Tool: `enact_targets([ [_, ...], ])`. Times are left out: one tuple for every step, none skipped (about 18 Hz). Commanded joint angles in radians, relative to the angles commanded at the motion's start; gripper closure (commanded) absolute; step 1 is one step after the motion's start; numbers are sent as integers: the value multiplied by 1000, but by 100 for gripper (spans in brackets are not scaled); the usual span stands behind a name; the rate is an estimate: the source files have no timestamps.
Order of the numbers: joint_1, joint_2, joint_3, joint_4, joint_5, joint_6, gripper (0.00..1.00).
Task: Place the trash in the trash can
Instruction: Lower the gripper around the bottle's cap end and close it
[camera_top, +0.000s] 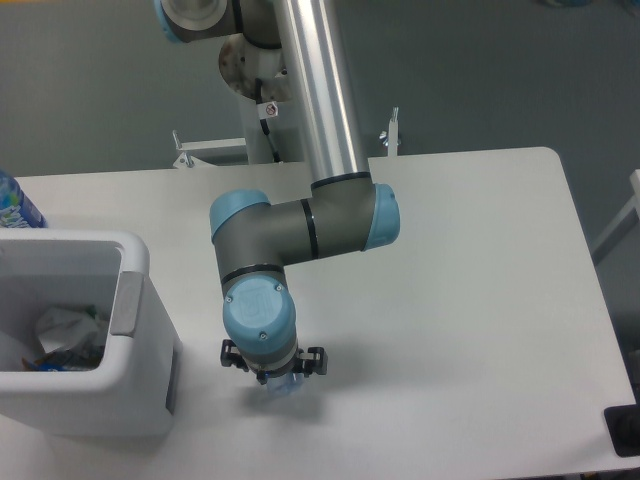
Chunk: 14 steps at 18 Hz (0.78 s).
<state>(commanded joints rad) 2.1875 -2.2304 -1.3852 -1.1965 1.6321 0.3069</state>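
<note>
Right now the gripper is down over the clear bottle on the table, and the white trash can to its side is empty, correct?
Not quite. The trash can is not empty: the camera view shows crumpled white trash already lying inside it. The rest holds: the gripper is down over the clear bottle on the table.

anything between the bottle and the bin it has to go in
Nothing visible stands on the table between the bottle, under the gripper, and the bin. The bin's near wall and rim face it, so the bottle must be lifted over them. The bin's opening is clear.
</note>
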Motion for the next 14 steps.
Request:
enact_targets([
  [-6, -3, 0, 2, 3, -14, 15],
  [-6, -5, 0, 3, 3, -18, 19],
  [-8, -8, 0, 5, 5, -18, 22],
  [-8, -8, 0, 6, 5, -20, 24],
  [-8, -9, 0, 6, 5, -23, 27],
  [-8, -12, 0, 9, 6, -32, 28],
  [-8, -20, 3, 12, 5, -44, 30],
  [-8, -25, 11, 12, 6, -60, 32],
  [-8, -26, 11, 12, 6, -69, 36],
  [-8, -26, 11, 12, 6, -71, 39],
  [-8, -26, 12, 12, 6, -71, 42],
  [-8, -25, 12, 12, 6, -71, 45],
  [-9, -23, 12, 12, 6, -71, 49],
  [-9, -22, 12, 12, 5, -71, 52],
])
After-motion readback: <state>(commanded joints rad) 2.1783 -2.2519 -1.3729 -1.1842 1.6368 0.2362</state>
